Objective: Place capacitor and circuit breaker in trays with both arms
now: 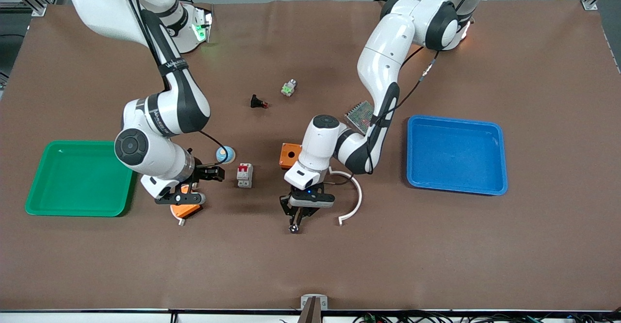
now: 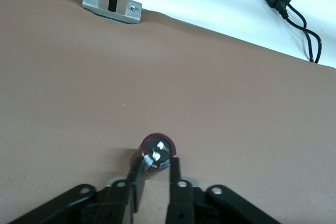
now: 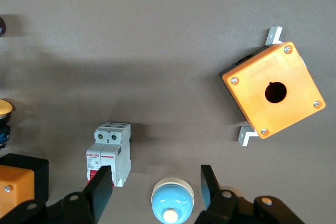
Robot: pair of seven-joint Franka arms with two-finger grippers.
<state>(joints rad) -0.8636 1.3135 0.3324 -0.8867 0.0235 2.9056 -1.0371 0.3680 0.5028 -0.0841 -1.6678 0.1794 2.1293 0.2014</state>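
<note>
The capacitor (image 1: 293, 227) stands on the brown mat near the front camera; in the left wrist view (image 2: 157, 149) its shiny top shows. My left gripper (image 1: 294, 220) is low over it, and its fingers (image 2: 174, 170) are opening at the capacitor's two sides. The white circuit breaker (image 1: 244, 174) with red levers lies between the two arms. My right gripper (image 1: 213, 173) is open and empty in the air beside the breaker, toward the right arm's end. In the right wrist view the breaker (image 3: 110, 151) lies just outside one finger (image 3: 101, 183).
A blue dome button (image 1: 225, 154) sits between the open right fingers' lines (image 3: 173, 199). Orange boxes (image 1: 289, 154) (image 1: 186, 210), a white curved strip (image 1: 357, 198), a perforated board (image 1: 360, 114), a green tray (image 1: 77, 177) and a blue tray (image 1: 456, 153) are also here.
</note>
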